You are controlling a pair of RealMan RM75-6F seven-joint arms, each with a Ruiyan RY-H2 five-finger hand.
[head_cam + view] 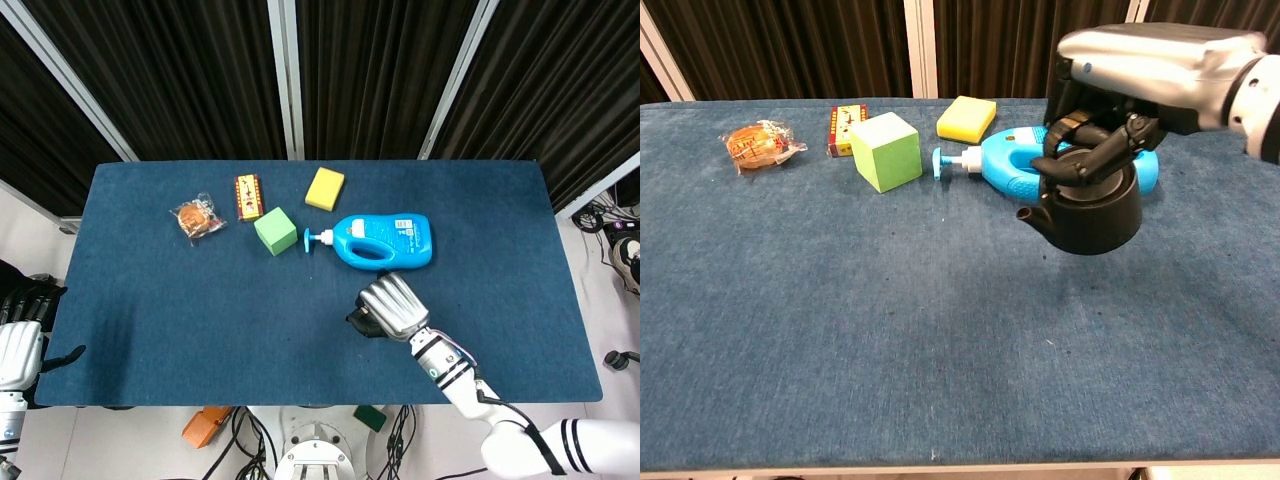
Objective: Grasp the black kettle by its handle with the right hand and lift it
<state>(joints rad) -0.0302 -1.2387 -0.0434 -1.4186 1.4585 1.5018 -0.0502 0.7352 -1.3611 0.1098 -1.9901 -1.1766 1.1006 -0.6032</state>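
The black kettle (1090,210) hangs in the air above the blue table (840,320), spout pointing left. My right hand (1130,80) grips its handle from above, fingers curled under the handle. In the head view the right hand (393,304) covers most of the kettle (358,319), of which only a dark edge shows. My left hand (18,330) rests off the table's left edge, holding nothing; its fingers are hard to make out.
A blue detergent bottle (1012,165) lies just behind the kettle. Further left along the back are a green cube (884,150), a yellow sponge (965,117), a small red box (845,128) and a wrapped snack (758,145).
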